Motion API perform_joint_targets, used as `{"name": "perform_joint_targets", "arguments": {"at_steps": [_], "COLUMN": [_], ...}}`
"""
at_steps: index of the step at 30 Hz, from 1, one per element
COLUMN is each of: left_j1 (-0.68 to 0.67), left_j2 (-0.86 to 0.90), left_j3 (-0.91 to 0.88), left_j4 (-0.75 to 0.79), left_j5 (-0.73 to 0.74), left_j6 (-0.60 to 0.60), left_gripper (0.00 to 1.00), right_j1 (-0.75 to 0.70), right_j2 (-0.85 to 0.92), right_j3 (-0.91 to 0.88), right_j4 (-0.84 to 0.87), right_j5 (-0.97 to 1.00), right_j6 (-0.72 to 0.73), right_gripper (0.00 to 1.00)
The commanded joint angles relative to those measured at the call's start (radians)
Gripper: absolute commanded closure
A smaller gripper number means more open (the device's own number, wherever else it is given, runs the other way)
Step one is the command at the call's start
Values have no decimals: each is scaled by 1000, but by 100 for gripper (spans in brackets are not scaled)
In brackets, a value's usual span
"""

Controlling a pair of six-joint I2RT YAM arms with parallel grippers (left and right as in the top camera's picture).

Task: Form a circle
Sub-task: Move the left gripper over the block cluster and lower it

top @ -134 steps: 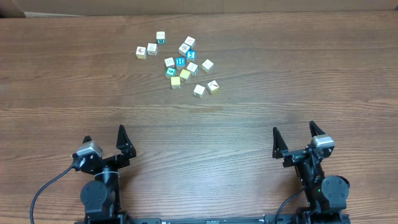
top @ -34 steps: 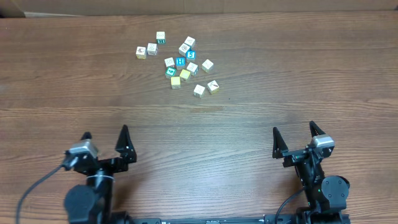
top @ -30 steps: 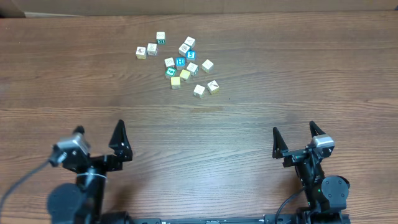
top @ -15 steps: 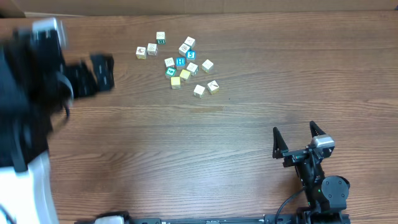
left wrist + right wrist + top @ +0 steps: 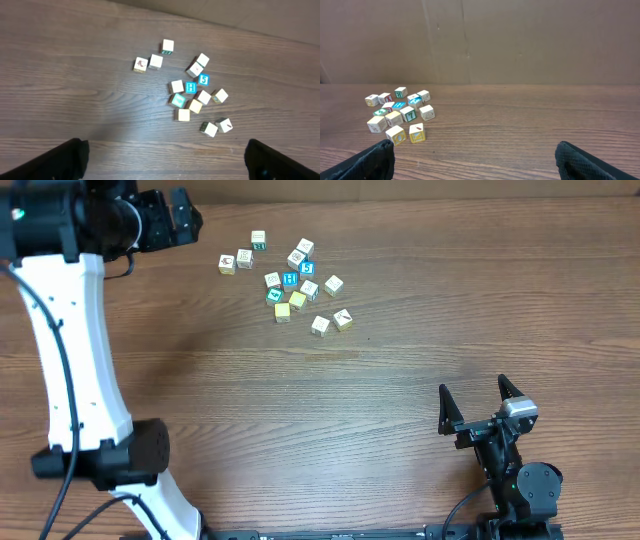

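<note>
Scatter of small printed cubes (image 5: 290, 280), white, yellow, blue and teal, lies near the far edge of the brown wood-grain bench (image 5: 420, 330), left of centre; no ring yet. Left gripper (image 5: 178, 218), jaws wide and empty, hangs by the far-left corner with the cubes to its right; it has swung up from the near edge. Right gripper (image 5: 473, 398), jaws apart, unmoved, well apart from them.

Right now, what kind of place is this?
Probably a robot test bench: a white robot arm reaches over a wood table, little cubes lie scattered, and plain cardboard stands behind.
</note>
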Motion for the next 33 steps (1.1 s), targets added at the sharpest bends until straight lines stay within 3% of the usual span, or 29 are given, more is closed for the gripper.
{"name": "perform_joint_targets", "arguments": {"at_steps": [1, 3, 8, 12, 17, 33], "left_j1": [-8, -13, -61, -126, -211, -354], "left_j2": [48, 77, 162, 234, 335, 547], "left_j3": [33, 33, 33, 33, 33, 33], "left_j4": [16, 18, 20, 45, 113, 286], "left_j5": [29, 28, 28, 4, -45, -206], "left_j6": [-20, -50, -78, -114, -113, -138], "left_gripper": [47, 95, 94, 78, 70, 69], "right_j1": [-2, -2, -2, -2, -2, -2], "right_j2": [-8, -8, -8, -8, -8, -8], "right_j3": [-10, -10, -10, -10, -10, -10], "right_j4": [5, 5, 5, 5, 5, 5], "right_j5": [7, 7, 7, 7, 7, 7], "right_j6": [-1, -2, -1, -1, -1, -1], "right_gripper": [0, 0, 0, 0, 0, 0]}}
